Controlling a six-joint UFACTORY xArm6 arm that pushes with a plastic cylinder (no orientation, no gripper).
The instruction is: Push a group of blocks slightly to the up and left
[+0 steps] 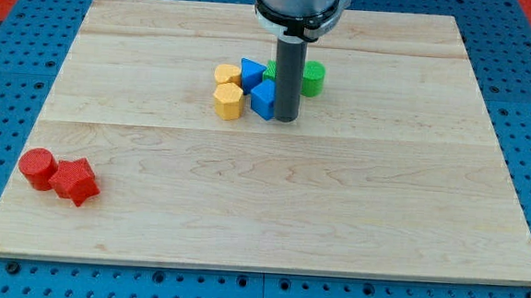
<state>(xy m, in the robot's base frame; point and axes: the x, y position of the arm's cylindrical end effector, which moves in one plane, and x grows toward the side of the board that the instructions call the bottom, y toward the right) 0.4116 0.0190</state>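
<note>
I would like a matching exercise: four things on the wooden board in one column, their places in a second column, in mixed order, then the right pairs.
1. red cylinder block
2. green cylinder block
3. yellow hexagonal block
4. my tip

A. right end of the central cluster
B. at the right side of the blue cube block
C. near the view's bottom-left corner
D. left side of the central cluster

Pairs: 1-C, 2-A, 3-D, 4-B
</note>
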